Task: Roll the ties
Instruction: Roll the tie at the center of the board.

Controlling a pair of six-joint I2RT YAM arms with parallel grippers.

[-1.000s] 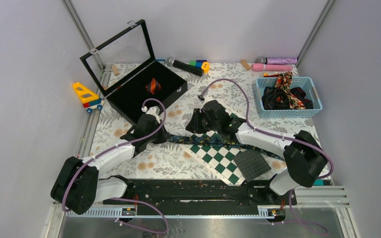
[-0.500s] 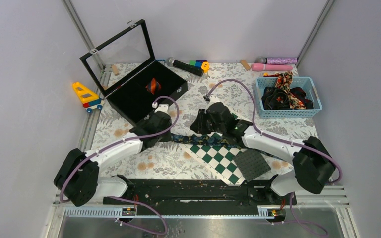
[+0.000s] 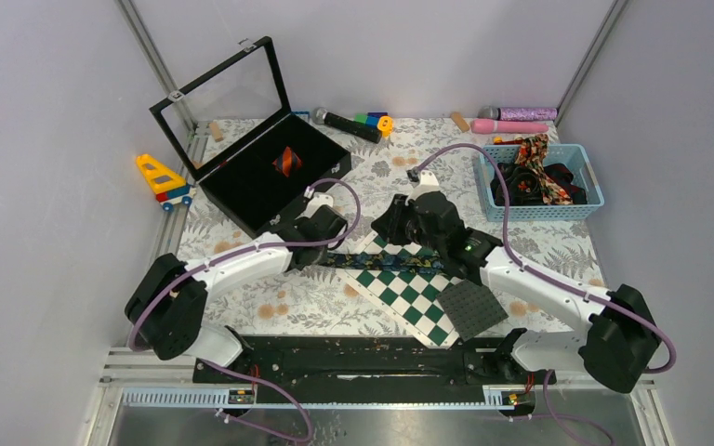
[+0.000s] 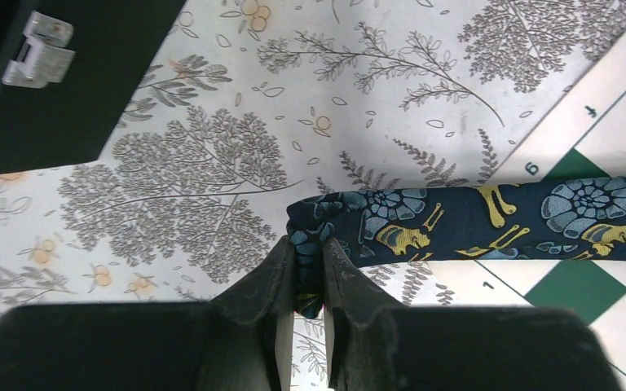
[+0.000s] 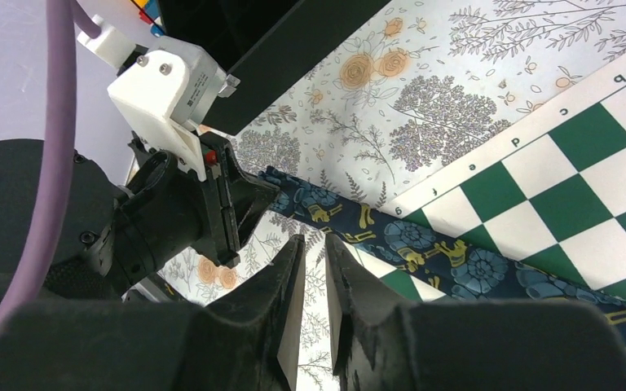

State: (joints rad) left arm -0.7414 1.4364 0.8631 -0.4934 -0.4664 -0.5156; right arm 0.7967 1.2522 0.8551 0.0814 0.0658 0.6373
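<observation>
Navy tie lies with its folded end pinched between left fingers.

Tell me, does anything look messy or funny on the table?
Yes. In the blue basket the ties are a tangled heap, one floral tie flopping over the back rim. The chequered board lies crooked, with a navy tie stretched across it, its end pinched in the left gripper.

- We count one navy tie and one striped tie.
- We cannot count the tangled ties in the one basket.
- We count three microphones.
- We count one chequered board.
</observation>
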